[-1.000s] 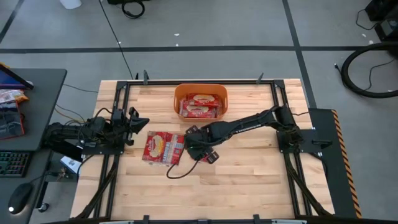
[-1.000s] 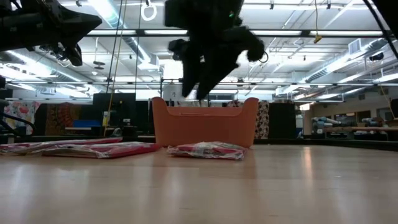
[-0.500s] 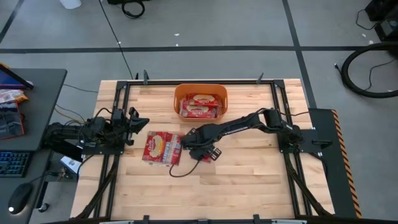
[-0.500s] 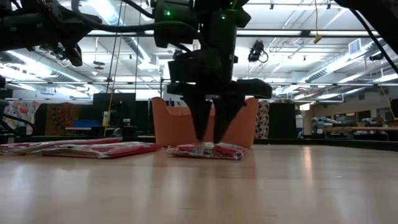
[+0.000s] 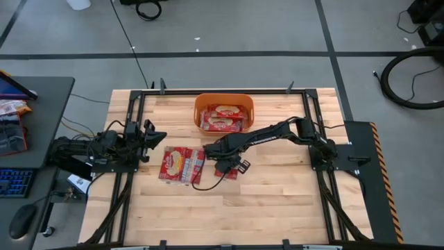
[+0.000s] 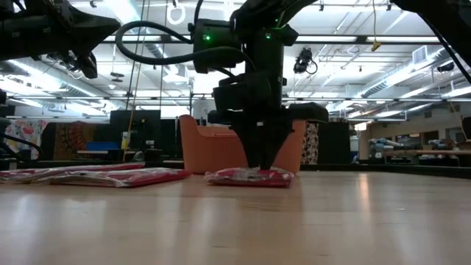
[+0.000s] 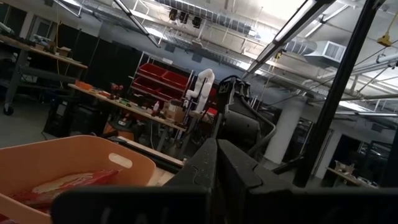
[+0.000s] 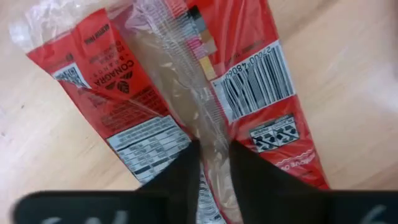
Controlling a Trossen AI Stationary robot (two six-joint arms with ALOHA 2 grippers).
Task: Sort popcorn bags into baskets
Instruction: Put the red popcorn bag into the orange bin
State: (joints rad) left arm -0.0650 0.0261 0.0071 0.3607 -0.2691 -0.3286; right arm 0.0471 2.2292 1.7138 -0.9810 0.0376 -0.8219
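Just in front of the orange basket point(image 5: 223, 113), the right gripper point(image 5: 225, 164) has its jaws narrowed onto a lone popcorn bag point(image 8: 186, 93) lying flat on the counter point(image 5: 277, 201). In the right wrist view the two dark fingers point(image 8: 177, 180) pinch the clear crimped seam running down the packet's back, so the jaws hold the bag by that fin. It looks a sound place to take hold: the film is glossy and probably slippery on its flat faces, while the raised seam gives something to bite. The packet seems light and limp, likely to sag and swing once lifted, and the wrapper could tear if yanked. Printing on the back reads "CONAGRA", beside a nutrition panel and a barcode with digits too small to trust. More popcorn bags point(image 5: 182, 165) lie in a stack to the basket's front-left, and at least two rest inside the basket point(image 5: 223, 118). The left gripper point(image 5: 154, 137) waits well to the basket's left; its jaws are shut.
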